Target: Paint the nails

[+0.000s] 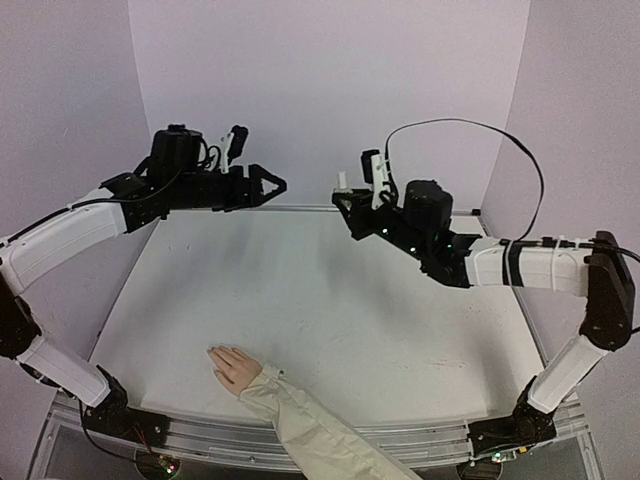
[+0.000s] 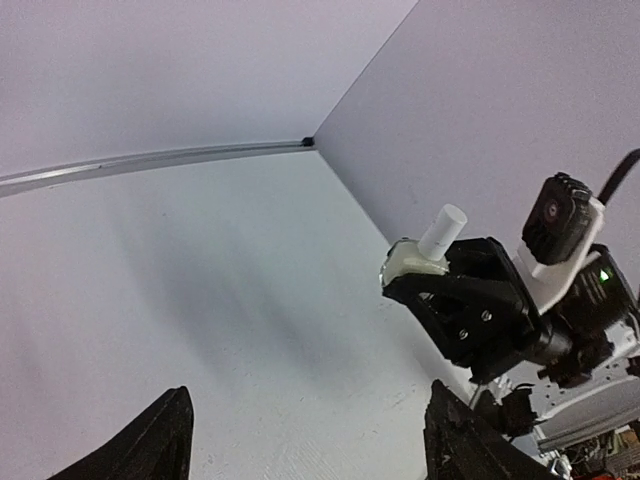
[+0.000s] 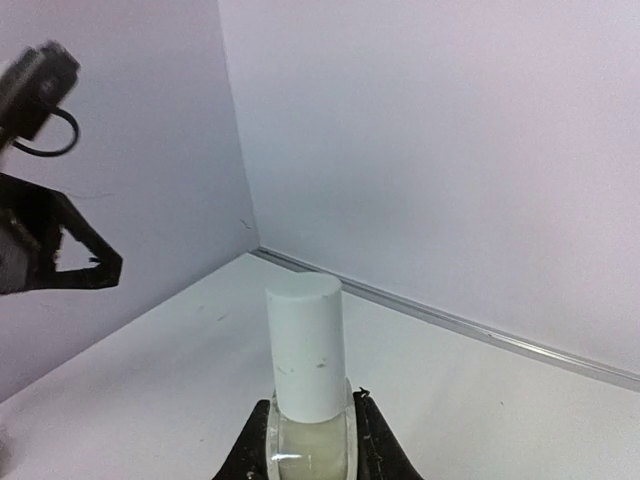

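Two black fingers of the right gripper (image 3: 308, 452) pinched on the glass body of a small bottle (image 3: 305, 375), white cap up and left free. Held upright and high over the far part of the table (image 1: 350, 300), likely to avoid spills and to offer the cap to the other arm. Facing it across a short gap, the left gripper (image 2: 305, 420), fingers spread wide with nothing between them; looks lined up to take the cap and twist it off, not touching it yet. Cap on, so no brush out and no painting begun, by the look of it. Well apart from both, at the near edge of the table, the pale pink hand (image 1: 232, 365) lying flat, fingertips toward the left arm's side, cream sleeve (image 1: 300, 420) trailing off the edge. Nails (image 1: 213, 352) too small to make out from above. Plain walls (image 1: 330, 80) close behind and beside. In the way of any reach to the hand: mainly the height and a long stretch of white tabletop.
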You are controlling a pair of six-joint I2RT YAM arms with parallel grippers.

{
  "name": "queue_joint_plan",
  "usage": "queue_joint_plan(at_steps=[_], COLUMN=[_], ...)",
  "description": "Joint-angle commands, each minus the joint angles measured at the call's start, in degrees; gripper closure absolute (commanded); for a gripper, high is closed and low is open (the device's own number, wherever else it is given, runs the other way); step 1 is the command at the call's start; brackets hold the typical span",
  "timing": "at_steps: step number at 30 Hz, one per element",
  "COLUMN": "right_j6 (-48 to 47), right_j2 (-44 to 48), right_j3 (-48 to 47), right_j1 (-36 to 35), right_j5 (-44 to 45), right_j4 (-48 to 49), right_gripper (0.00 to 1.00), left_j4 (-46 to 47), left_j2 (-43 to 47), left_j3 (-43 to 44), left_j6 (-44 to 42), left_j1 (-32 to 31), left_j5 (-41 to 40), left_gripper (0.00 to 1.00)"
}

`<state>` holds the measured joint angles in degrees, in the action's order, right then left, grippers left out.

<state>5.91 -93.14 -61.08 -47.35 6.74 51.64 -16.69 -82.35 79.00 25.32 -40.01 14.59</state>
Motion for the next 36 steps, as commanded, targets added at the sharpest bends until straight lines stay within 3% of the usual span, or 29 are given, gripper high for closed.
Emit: queue_joint_plan(at_steps=[1, 3, 8, 12, 16, 22, 26, 36], right_j6=[9.9, 13.5, 24.1, 28.9, 32.2, 32.9, 33.0, 32.6], right_j2=[8.2, 8.1, 5.3, 2.4, -0.6, -3.3, -4.6, -5.5], right_j3=[-0.1, -1.1, -3.7, -5.5, -8.1, -10.7, -12.1, -11.9], right_j1=[6.2, 7.1, 7.2, 7.1, 6.8, 6.7, 6.7, 6.7], right_j5=[-33.6, -43.6, -60.5, -66.5, -71.3, -73.2, -73.4, -73.1], right_j4=[4.2, 4.3, 10.6, 14.6, 16.5, 17.0, 16.9, 16.9], right_gripper=[1.00, 1.00, 1.00, 1.00, 1.00, 1.00, 1.00, 1.00], left_j4=[17.7, 21.1, 25.8, 27.5, 27.6, 27.7, 27.7, 27.7], left_j2=[5.8, 6.1, 2.4, -1.3, -3.4, -5.5, -5.9, -8.5], left_j3=[-5.6, -5.5, -1.9, 2.1, 3.8, 5.0, 5.3, 7.1], left_j6=[1.7, 0.9, 3.2, 3.0, 2.3, 2.3, 1.4, 1.1], left_j1=[6.1, 6.1, 5.8, 3.3, 2.0, 1.6, 1.6, 1.6], left_j5=[26.1, 34.6, 45.0, 50.2, 50.5, 51.6, 51.4, 49.4], left_gripper=[0.19, 0.19, 0.19, 0.21, 0.25, 0.36, 0.49, 0.48])
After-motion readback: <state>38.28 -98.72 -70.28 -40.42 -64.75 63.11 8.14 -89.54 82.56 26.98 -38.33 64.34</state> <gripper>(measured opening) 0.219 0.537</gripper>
